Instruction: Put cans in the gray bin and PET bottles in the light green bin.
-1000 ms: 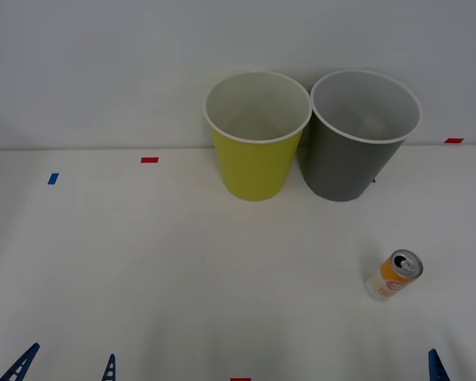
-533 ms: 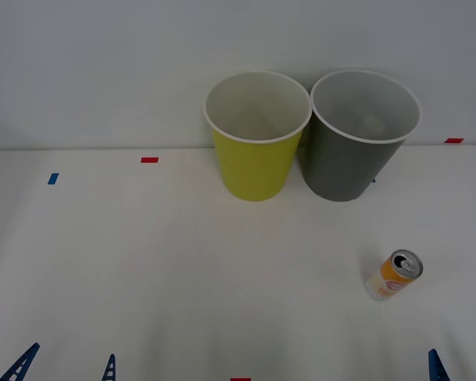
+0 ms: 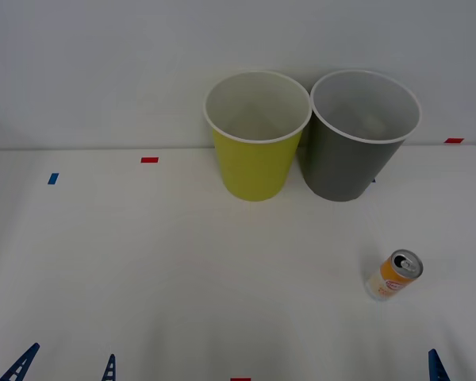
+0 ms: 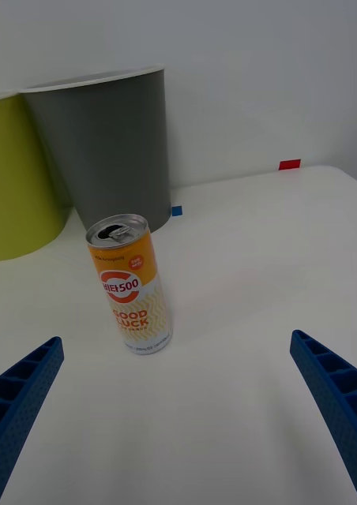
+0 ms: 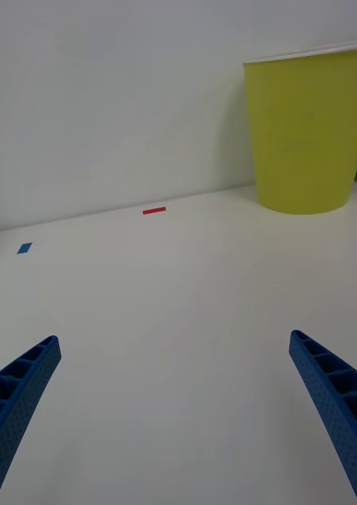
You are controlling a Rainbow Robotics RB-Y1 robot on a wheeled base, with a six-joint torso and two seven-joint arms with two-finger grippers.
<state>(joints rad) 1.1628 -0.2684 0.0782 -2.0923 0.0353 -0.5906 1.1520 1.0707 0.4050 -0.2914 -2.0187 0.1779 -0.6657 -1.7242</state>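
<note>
A small orange-and-white can [image 3: 393, 275] [image 4: 132, 288] stands upright on the white table at the right, in front of the gray bin [image 3: 354, 163] [image 4: 107, 146]. The light green bin [image 3: 255, 165] [image 5: 305, 134] stands touching the gray bin's left side, and both are against the back wall. My right gripper [image 4: 175, 341] is open, well above the table just short of the can; one blue finger [image 3: 435, 366] shows at the front edge. At the front left my left gripper [image 3: 66, 367] [image 5: 174, 338] is open over bare table. PET bottles are out of view.
Small red tape marks [image 3: 149, 159] [image 3: 454, 140] and a blue one [image 3: 52, 178] lie along the back of the table. A white wall rises right behind the bins. Wide bare tabletop [image 3: 182, 262] lies between the grippers and the bins.
</note>
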